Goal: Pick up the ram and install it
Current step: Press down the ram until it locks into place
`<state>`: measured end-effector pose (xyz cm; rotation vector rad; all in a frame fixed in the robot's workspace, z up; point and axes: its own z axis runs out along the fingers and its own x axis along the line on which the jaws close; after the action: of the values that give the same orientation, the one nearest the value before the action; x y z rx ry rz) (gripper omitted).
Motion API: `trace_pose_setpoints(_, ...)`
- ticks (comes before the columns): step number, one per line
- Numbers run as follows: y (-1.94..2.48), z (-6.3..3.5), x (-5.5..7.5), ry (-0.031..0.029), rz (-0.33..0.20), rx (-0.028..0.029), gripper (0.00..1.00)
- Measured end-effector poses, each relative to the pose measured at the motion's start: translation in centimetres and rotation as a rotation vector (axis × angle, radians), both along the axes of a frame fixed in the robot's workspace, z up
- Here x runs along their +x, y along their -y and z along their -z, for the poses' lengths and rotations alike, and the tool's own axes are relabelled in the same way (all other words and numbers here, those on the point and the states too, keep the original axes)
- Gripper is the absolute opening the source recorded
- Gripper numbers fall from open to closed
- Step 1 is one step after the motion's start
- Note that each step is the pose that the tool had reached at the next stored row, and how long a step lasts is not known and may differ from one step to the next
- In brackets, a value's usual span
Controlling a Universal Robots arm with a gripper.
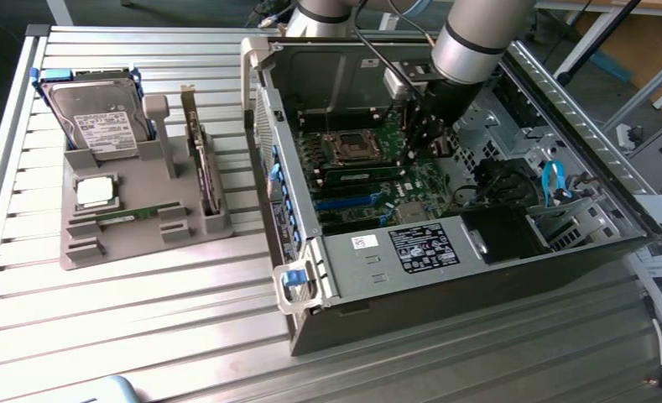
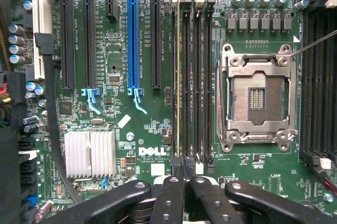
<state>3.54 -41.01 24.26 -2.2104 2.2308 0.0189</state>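
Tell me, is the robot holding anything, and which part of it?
No, nothing. The fingers are closed at one end of the upright long thin green memory stick.

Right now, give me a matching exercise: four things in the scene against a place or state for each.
1 hard drive
2 processor chip
3 CPU socket
4 tool

A empty, on the motherboard
B shut, at the memory slots' end
C flat on the grey holder
D in a blue-edged carrier

Pairs: 1-D, 2-C, 3-A, 4-B
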Motion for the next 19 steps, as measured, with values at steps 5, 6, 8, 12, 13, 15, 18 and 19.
trace_pose_setpoints(5,0.00,-0.82,0.00,0.0000,0.000,-0.0013,0.11)
trace_pose_setpoints(6,0.00,-0.94,0.00,0.0000,0.000,-0.0016,0.11)
trace_pose_setpoints(8,0.00,-0.99,0.00,0.0001,0.000,-0.0014,0.11)
trace_pose_setpoints(12,0.00,-1.00,0.00,0.0000,0.000,-0.0016,0.11)
trace_pose_setpoints(13,0.00,-1.00,-0.02,0.0000,0.000,-0.0016,0.11)
trace_pose_setpoints(15,0.00,-1.00,-0.15,0.0000,0.000,-0.0017,0.11)
trace_pose_setpoints(18,0.00,-1.00,-0.52,0.0000,0.000,-0.0017,0.11)
trace_pose_setpoints(19,0.00,-1.00,-0.67,0.0000,0.000,-0.0017,0.11)
